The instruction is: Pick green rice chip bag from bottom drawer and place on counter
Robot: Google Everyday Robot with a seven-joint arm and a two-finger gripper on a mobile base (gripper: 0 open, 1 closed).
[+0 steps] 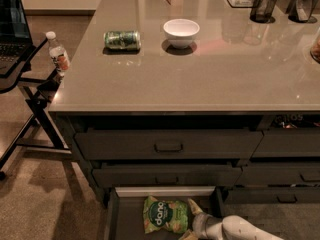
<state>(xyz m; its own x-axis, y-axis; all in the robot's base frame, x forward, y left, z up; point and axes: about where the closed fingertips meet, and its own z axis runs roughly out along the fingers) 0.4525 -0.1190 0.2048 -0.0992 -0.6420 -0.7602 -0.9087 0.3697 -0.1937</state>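
Note:
The green rice chip bag [165, 215] lies flat in the open bottom drawer [125, 219], below the two handled drawers. My gripper [190, 220] reaches in from the lower right on a white arm and sits at the bag's right edge. It is open, with one finger [194, 207] by the bag's upper right corner and the other low at the frame's bottom edge. I cannot tell whether the fingers touch the bag. The counter [210, 79] spreads above the drawers.
On the counter lie a green drink can [122, 40] on its side, a white bowl [181, 32] and dark cups [263, 6] at the back right. A laptop stand [20, 69] with a water bottle [58, 54] stands to the left.

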